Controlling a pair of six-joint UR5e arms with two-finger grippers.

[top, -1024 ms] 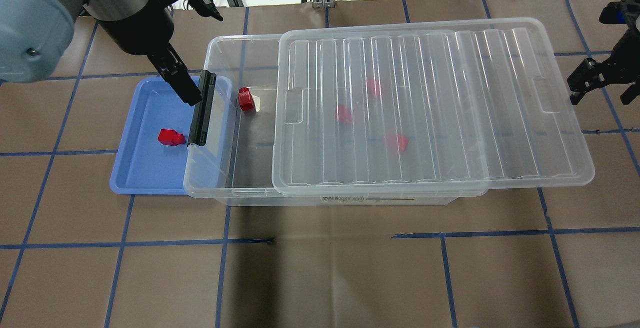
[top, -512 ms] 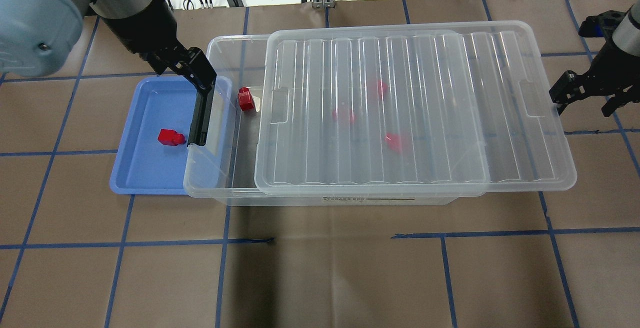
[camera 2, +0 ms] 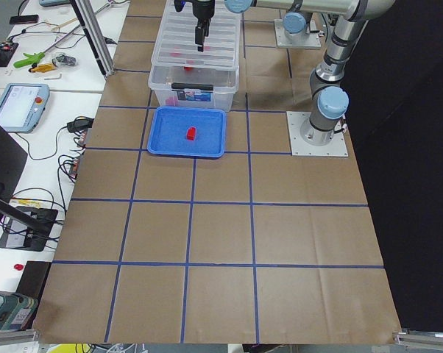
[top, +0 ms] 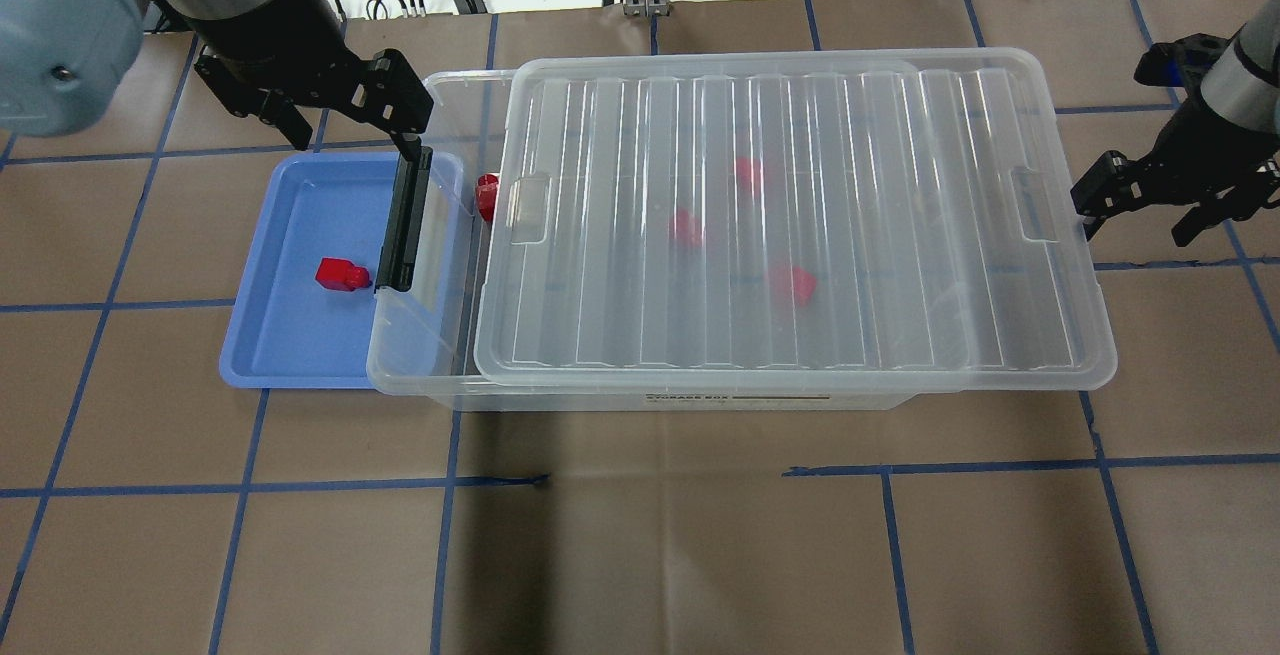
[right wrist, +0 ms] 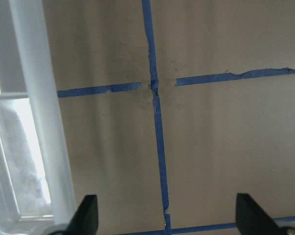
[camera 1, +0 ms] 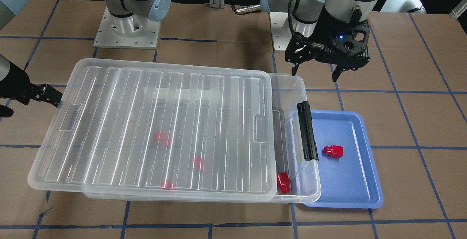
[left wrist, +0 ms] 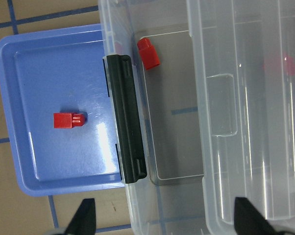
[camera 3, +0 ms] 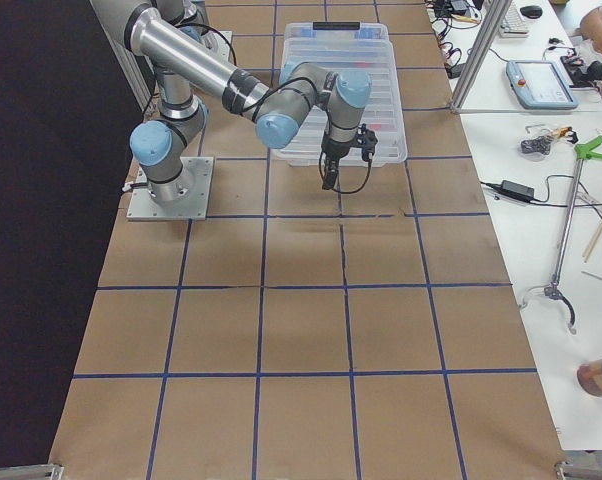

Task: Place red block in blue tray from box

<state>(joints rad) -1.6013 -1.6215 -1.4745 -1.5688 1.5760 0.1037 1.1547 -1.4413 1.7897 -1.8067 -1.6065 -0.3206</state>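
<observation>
Shows the red block (top: 342, 274) lying on the floor of the blue tray (top: 270, 335), just beside the box (top: 520, 395) and its black latch (top: 402, 225). Places the left gripper (camera 1: 313, 75) high over tray and latch, fingers spread, holding nothing. Sets the right gripper (top: 1135, 228) (likewise spread and empty) by the far short end of the lid (top: 900, 235).

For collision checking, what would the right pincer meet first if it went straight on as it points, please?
Probably the table, beside the lid's rim; the right pincer points down and nothing shows between.
</observation>
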